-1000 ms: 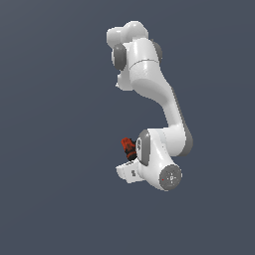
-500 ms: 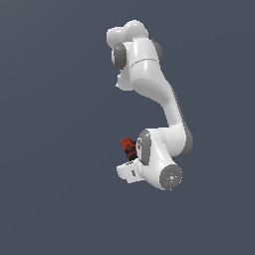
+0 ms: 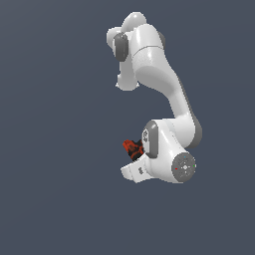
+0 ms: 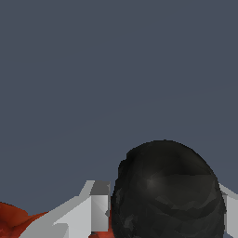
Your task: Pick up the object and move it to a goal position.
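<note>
In the exterior view we see the white arm (image 3: 164, 84) folded down on itself against a plain grey-blue backdrop, no counter or floor line to be made out. The drill (image 3: 132, 148) peeks out as a small red-orange and black shape on the exterior view's left of the wrist housing, touching it — most of the toy is hidden behind the white casing. The pincer (image 3: 133, 172) points down and towards the exterior view's left; from here we cannot tell how its jaws stand.

Over to the wrist view, and the picture gets clearer. A big rounded black part of the drill (image 4: 167, 190) sits right up against the lens, with one white finger (image 4: 95, 209) pressed along its side and a sliver of the other finger (image 4: 228, 197) on the far side. A patch of orange body (image 4: 14, 221) shows beyond the near finger. So we read the pincer as clamped on the drill with its fingers wide apart — the black part fills the gap between the fingers.

Progress, as we judge it: the grasp looks done and the drill appears lifted, since nothing is seen beneath it. No goal marker shows in either view, so how much travel is left we cannot say.
</note>
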`<state>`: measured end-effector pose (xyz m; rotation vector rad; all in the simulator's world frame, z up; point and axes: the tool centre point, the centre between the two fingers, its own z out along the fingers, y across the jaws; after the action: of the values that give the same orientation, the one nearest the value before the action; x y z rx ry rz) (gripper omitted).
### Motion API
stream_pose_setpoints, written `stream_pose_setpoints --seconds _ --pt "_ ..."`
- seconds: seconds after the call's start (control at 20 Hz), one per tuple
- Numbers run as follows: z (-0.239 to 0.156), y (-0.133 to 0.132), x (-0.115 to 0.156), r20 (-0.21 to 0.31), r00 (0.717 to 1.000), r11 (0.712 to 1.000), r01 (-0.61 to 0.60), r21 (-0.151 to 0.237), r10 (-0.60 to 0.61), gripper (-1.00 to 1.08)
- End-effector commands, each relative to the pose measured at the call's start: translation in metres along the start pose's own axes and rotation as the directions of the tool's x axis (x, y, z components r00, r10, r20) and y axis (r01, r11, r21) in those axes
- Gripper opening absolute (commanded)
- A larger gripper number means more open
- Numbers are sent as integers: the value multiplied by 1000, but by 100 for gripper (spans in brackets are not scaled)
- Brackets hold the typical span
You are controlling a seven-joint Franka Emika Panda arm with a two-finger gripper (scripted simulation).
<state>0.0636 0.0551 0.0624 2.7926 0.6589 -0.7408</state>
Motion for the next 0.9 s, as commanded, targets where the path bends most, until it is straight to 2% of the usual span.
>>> stream_pose_setpoints --seconds 0.0,0.4,0.85 --pt "-22 -3 -1 -45 999 1000 20 -18 -21 -100" --pt "-94 -19 -11 -202 972 990 100 -95 -118 -100" --pt "-171 -42 -38 -365 901 965 174 -196 -236 -100"
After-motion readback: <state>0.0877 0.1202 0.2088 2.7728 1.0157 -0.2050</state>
